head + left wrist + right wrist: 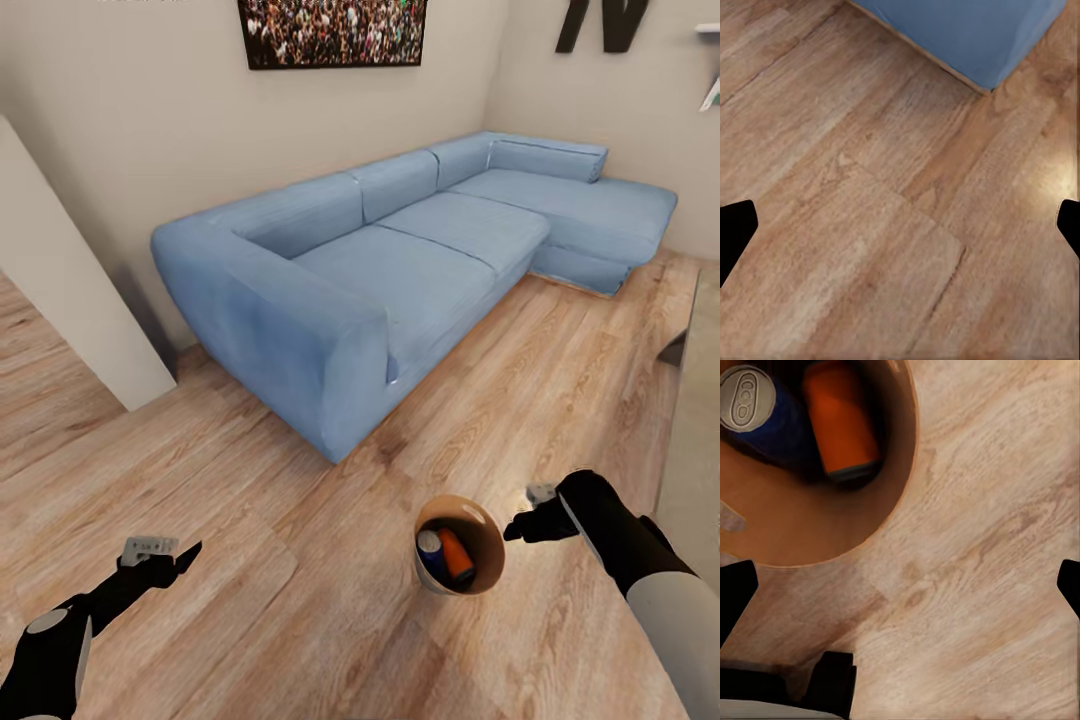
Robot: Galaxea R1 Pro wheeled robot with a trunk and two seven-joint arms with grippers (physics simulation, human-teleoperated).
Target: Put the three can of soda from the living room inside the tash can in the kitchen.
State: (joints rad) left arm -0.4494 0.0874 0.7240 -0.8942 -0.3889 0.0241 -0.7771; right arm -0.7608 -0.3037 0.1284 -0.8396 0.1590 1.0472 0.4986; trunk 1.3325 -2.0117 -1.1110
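- Sofa first: a big blue L-shaped fabric sofa (400, 270) stands on the pale wood plank floor (300, 560) against the beige wall, under a framed photo of a crowd (333, 30), with a black letter N (605, 25) on the wall to the right.
- A small round tapered bin with a brown wood-like inside (462, 545) sits in the foreground, in front of the sofa's near armrest and well apart from it.
- Inside the bin lie two small cylindrical drink cans side by side: a dark blue can (432, 555) and a bright orange can (457, 555).
- In the right wrist view the blue can (757, 416) shows its silver top with the pull tab, and the orange can (840, 420) leans beside it, touching or nearly so.
- The right claw (525, 520) is just beside the bin's rim; its black fingers (735, 592) are spread wide at the view's edges with bare floor between them, holding nothing.
- The left claw (165, 560) hangs over open floor at the lower left, well apart from the bin; its fingers (735, 232) are likewise wide apart and empty, with the sofa's corner (967, 30) ahead of it.
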